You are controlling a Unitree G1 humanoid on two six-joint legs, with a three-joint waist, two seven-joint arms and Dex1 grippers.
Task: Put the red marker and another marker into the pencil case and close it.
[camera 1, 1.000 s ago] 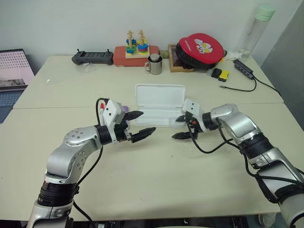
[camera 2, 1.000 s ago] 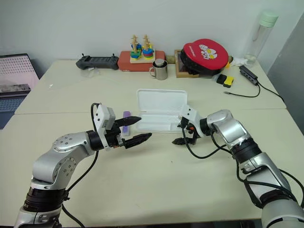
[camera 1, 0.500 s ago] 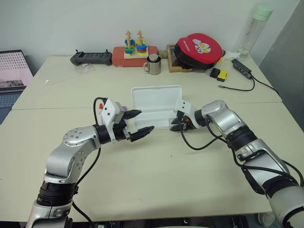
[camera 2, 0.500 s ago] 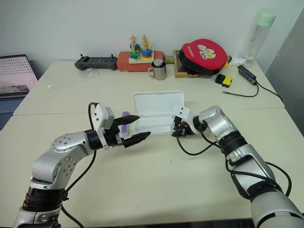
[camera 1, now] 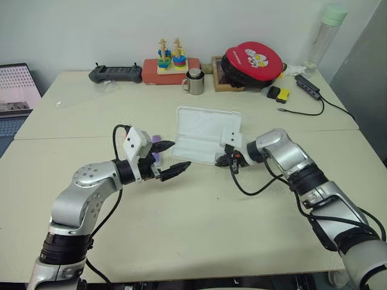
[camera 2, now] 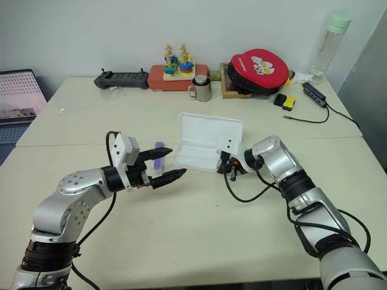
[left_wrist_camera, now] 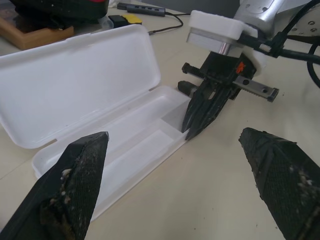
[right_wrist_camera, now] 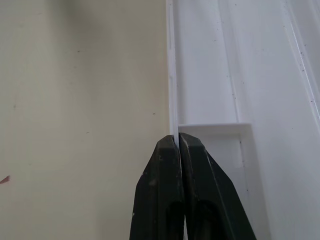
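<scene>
The white pencil case (camera 1: 202, 145) lies open at mid-table, its lid (left_wrist_camera: 85, 85) standing up behind the tray. My right gripper (camera 1: 226, 159) is shut on the tray's front wall at its right end; the right wrist view has the thin wall (right_wrist_camera: 171, 90) pinched between the closed fingers. My left gripper (camera 1: 181, 153) hangs open just left of the case, holding nothing. The purple marker (camera 2: 158, 152) lies on the table behind the left fingers. The red marker is hidden.
Along the far edge stand a game controller (camera 1: 115, 74), a stacking toy on a red box (camera 1: 169, 61), a metal mug (camera 1: 195, 83), a red pouch (camera 1: 254, 60), a bottle (camera 1: 323, 33) and a cabled hub (camera 1: 308, 84). A laptop (camera 1: 15, 87) sits far left.
My right gripper closed from open onto the case's front wall. The case shifted and turned slightly on the table. The left gripper stayed open and hardly moved.
</scene>
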